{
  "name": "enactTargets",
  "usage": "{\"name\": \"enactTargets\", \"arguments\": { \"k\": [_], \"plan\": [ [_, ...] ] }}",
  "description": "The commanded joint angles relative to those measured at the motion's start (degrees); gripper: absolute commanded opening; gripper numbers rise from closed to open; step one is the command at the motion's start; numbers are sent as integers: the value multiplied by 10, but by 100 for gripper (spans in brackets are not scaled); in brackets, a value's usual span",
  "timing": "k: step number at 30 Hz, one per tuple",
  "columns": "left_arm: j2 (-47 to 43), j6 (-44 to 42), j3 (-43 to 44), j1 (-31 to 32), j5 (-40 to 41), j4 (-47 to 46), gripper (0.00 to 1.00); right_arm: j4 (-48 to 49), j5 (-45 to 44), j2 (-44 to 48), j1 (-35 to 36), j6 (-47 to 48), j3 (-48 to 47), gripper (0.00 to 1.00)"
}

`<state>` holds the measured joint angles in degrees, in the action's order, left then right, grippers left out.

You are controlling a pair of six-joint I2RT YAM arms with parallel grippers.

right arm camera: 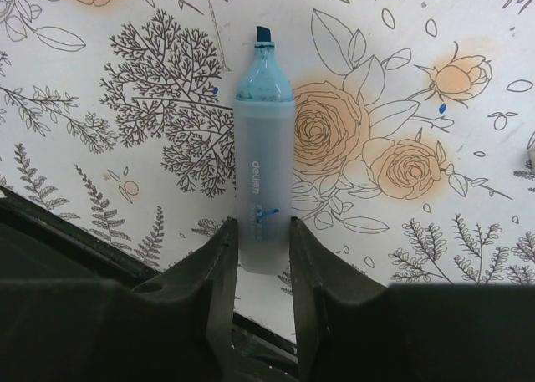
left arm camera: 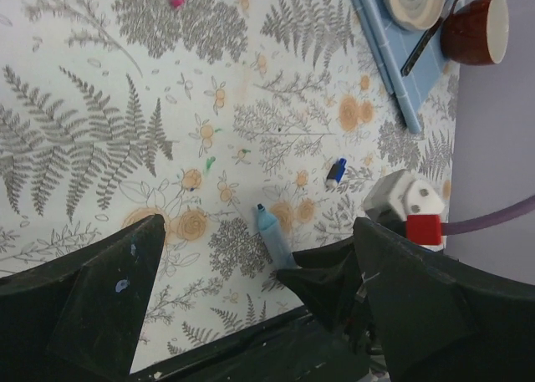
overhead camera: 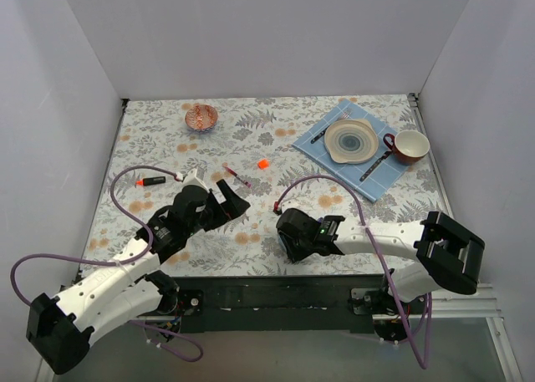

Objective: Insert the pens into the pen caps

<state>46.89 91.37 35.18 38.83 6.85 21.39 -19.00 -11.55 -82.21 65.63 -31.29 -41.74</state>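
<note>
The blue marker (right arm camera: 263, 148) lies flat on the floral tabletop (right arm camera: 125, 48) near its front edge. It is uncapped, and its bare chisel tip points away from the right wrist camera. The right gripper (right arm camera: 262, 227) is clenched on the marker's rear end, one finger pressed against each side of the barrel. The marker rests on the cloth.

A dark blue cap (left arm camera: 336, 171) lies on the tabletop near the marker's tip but apart from it. The left gripper (overhead camera: 234, 196) hangs above the tabletop to the left of the right arm. It is spread wide, with nothing between its fingers.

Just beyond the left gripper lies the thin red pen (overhead camera: 236, 175), and the orange cap (overhead camera: 262, 162) sits a little past that, not touching it. The black marker (overhead camera: 149, 181), which has an orange end, lies well off to the left beside a loop of purple cable.

At the far right a blue mat (overhead camera: 378, 185) carries a plate (overhead camera: 352, 140), and a piece of dark cutlery (overhead camera: 318, 134) lies at each side of the plate. A red mug (overhead camera: 407, 146) stands at the mat's right edge. A patterned bowl (overhead camera: 201, 116) sits alone at the back, left of centre.
</note>
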Motion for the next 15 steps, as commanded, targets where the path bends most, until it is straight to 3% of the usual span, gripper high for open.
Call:
{"name": "enactTargets", "arguments": {
  "k": [1, 12, 15],
  "plan": [
    [6, 65, -48, 1, -59, -54, 93, 1, -47, -15, 10, -36, 29, 34],
    [8, 87, -77, 1, -67, -77, 91, -74, -133, -43, 51, -77, -7, 49],
    [2, 92, -84, 1, -68, -80, 91, -86, -144, -59, 64, -83, -18, 42]
  ]
}}
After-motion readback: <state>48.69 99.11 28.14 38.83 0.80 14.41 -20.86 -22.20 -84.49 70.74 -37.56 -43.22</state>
